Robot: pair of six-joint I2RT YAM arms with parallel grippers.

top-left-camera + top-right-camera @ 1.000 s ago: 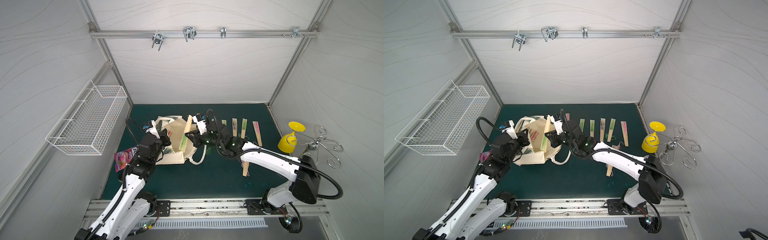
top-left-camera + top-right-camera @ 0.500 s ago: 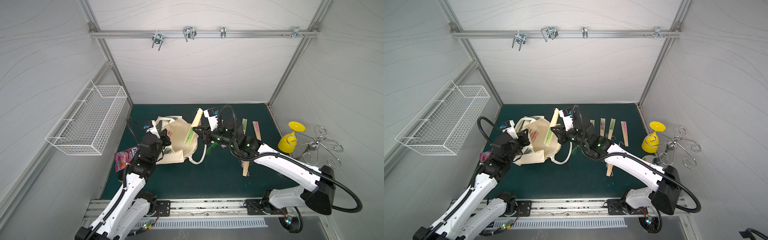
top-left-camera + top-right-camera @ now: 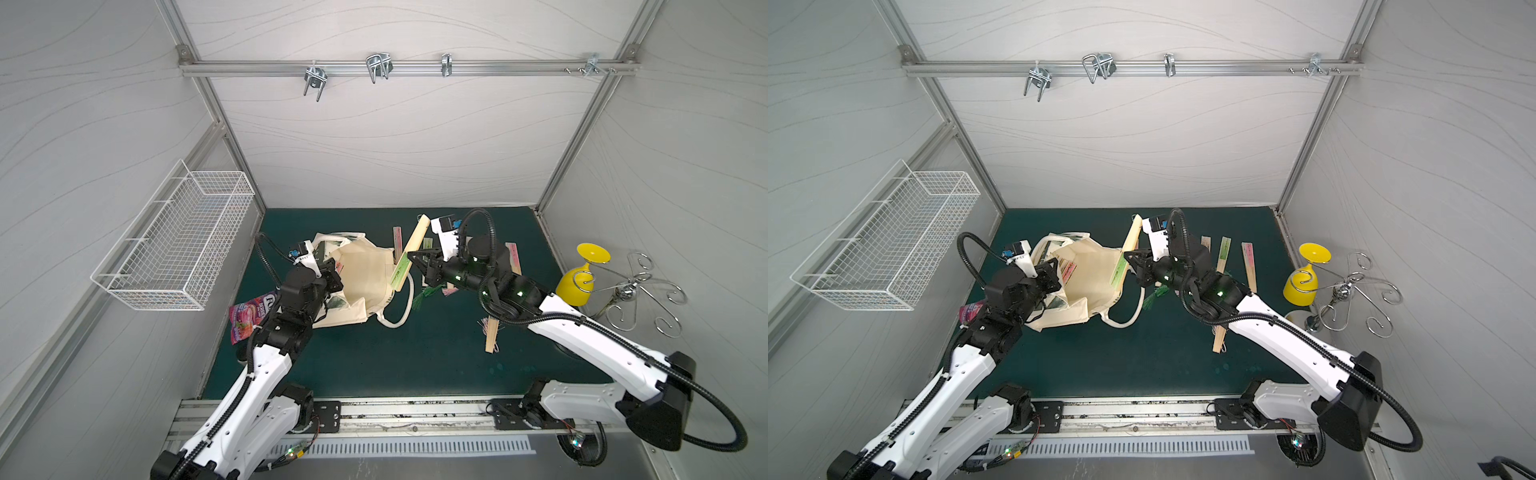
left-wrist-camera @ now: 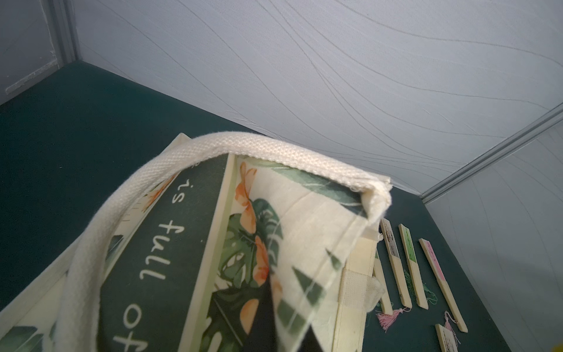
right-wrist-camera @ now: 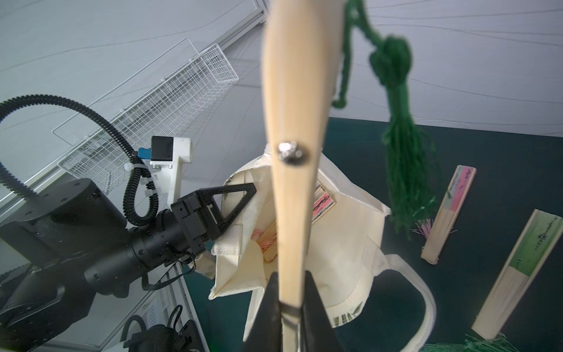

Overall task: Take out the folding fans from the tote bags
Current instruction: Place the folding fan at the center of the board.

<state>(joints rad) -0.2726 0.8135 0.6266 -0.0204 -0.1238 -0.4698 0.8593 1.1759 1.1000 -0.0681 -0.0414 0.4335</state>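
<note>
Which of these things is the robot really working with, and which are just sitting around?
For the job: held fan, tote bag, fans inside it, fans already out.
Just lying about: wire basket, snack packet, yellow cup, metal hook stand.

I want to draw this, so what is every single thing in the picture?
tote bag: one, cream with green print, left-middle of the mat
fan in the air: one, pale bamboo with green paper, lifted by the bag's right edge
fans on the mat: at least five, green, pink, black-inked, right of the bag
fans in the bag: count hidden, pink tops showing
snack packet: one, pink, mat's left edge
wire basket: one, white, left wall
cup: one, yellow, tilted, right side
curly wire stand: one, silver, beside the cup
mat: one, dark green, floor
left hand: one, black, shut on the tote bag's edge
right hand: one, black, shut on the fan in the air
</note>
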